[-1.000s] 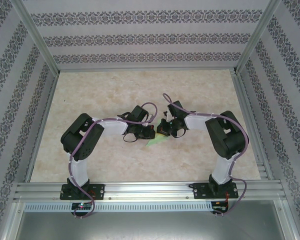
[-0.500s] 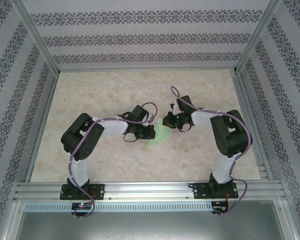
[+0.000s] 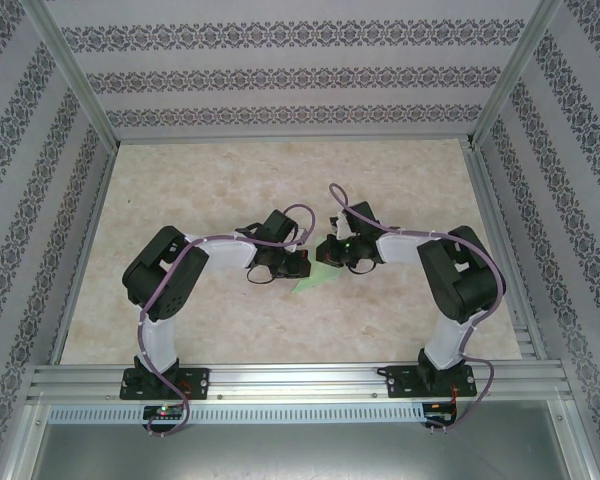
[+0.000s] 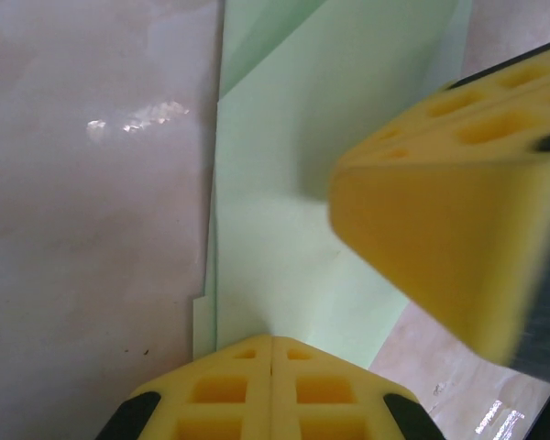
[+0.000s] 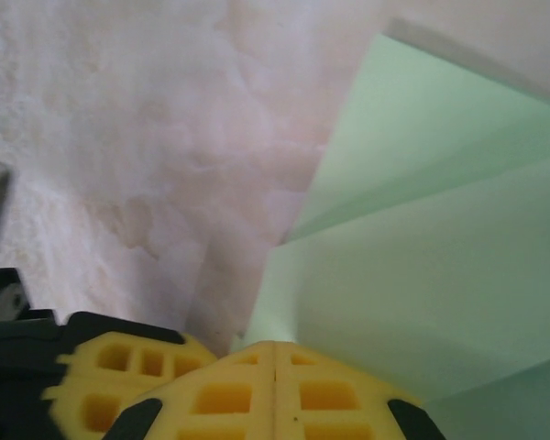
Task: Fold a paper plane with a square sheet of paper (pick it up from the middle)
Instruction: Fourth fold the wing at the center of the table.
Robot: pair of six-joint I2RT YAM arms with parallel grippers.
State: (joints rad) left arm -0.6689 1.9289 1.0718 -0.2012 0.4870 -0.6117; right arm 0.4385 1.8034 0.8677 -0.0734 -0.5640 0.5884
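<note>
1. Top external view: both arms bend inward to the middle of the tabletop [image 3: 230, 180]. The left gripper [image 3: 296, 266] and right gripper [image 3: 334, 254] sit near each other. The square sheet of paper [image 3: 315, 281], already partly folded, lies flat between them and just in front. With the two so close, any inward move risks a knock between them. The wrists also hide much of the sheet from above.

2. Left wrist view: the left gripper's pads [image 4: 247, 394] are clenched together, with their tips at the near edge of the sheet. Whether a layer is pinched between them cannot be told. A blurred yellow finger of the right gripper hangs over the sheet's right side. The layers look offset along the left edge, so pressing a crease now would likely lock in the skew. The tabletop looks glossy, so dragging the closed tips could make the thin paper skid.

3. Right wrist view: the right gripper is likewise clenched, with its tips where two folded flaps meet. Whether it grips paper is unclear. A hard push here could buckle the flaps, and lifting away could let them spring open.
</note>
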